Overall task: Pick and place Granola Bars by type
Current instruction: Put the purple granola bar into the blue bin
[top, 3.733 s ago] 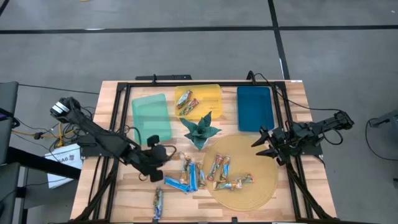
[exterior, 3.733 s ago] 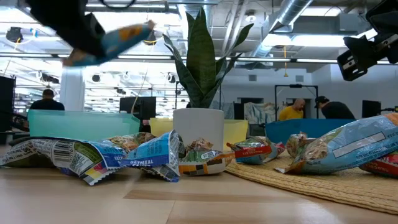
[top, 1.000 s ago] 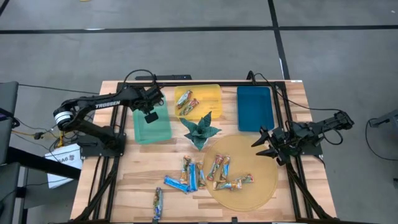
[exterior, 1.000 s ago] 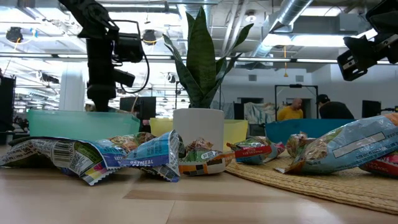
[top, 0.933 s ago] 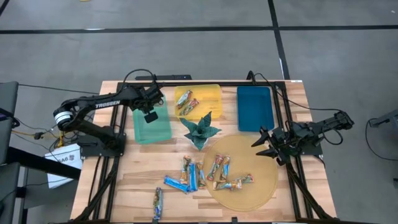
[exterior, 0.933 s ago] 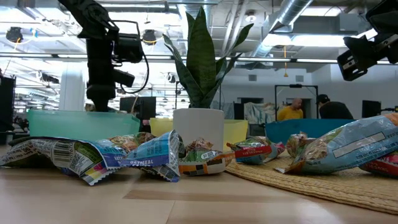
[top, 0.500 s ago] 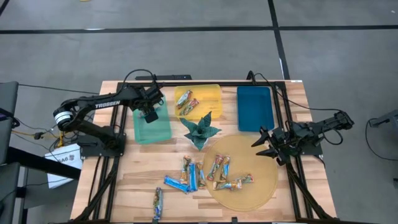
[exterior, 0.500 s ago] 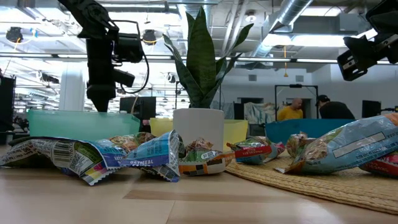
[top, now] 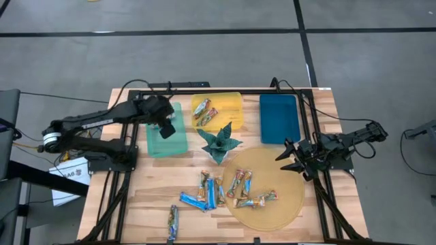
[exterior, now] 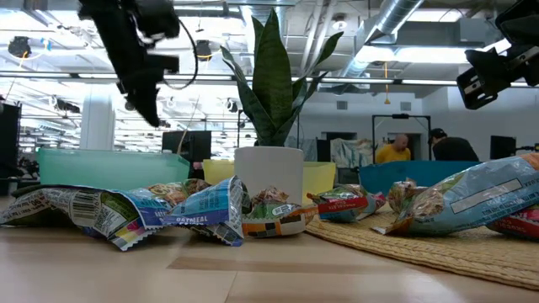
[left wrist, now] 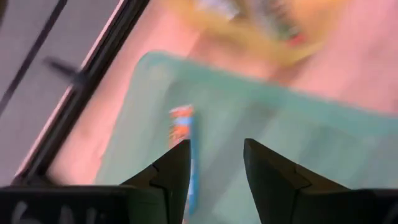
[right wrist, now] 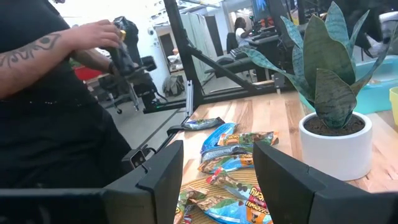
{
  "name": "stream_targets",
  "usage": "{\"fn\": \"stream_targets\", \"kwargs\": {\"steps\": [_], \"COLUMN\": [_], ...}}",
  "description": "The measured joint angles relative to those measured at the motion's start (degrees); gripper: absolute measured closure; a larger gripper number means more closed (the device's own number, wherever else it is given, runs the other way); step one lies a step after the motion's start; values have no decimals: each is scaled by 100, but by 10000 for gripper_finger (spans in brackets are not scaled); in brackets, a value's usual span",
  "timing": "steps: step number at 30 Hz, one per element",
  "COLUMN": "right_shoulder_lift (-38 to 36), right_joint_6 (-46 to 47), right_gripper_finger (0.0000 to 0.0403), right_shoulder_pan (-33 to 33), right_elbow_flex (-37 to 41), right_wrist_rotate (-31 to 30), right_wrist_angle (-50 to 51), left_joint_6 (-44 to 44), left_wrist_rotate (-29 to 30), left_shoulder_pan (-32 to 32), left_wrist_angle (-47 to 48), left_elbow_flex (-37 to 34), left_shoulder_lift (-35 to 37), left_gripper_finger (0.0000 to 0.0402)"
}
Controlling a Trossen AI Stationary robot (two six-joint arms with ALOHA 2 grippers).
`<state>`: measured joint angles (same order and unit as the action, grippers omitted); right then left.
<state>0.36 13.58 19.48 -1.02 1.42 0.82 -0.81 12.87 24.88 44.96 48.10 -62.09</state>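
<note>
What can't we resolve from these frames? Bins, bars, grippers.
- Green bin: in the high view the left gripper covers part of it; the bar inside shows only in the left wrist view, blurred, type unreadable.
- Bin contents: in the low view the walls hide them.
- Yellow bin: high view, its bars are too small to type.
- Right gripper: high view, clear enough, open and empty.
</note>
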Motion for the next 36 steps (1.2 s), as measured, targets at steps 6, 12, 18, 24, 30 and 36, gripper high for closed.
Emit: {"fn": "stream_targets", "kwargs": {"steps": [6,12,18,24,30,36], "right_shoulder_lift": [0,0,-1,0,0,0], "right_joint_6": [0,0,-1,0,0,-1], "right_gripper_finger": [214,214,214,214,214,214], "right_shoulder_pan": [1,1,-1,-1,1,-1], "right_elbow_flex": [1,0,0,0,2,0], "right_wrist_rotate": [1,-1,1,-1,-1,0], "right_wrist_angle": [2,0,1,0,0,1], "left_joint_6": [-154,-156,-143,-286,-1138,-2589], "left_wrist_rotate": [-1354,-2626,-3270,-3364,-3355,-3356], "left_shoulder_pan": [-827,-1861,-3098,-4268,-4903,-5307], "left_wrist_angle": [5,9,5,-254,-243,-630], "left_elbow_flex": [0,0,0,0,0,-2], "left_shoulder_lift": [572,966,1018,839,463,-349], "left_gripper_finger": [260,260,260,260,260,260]}}
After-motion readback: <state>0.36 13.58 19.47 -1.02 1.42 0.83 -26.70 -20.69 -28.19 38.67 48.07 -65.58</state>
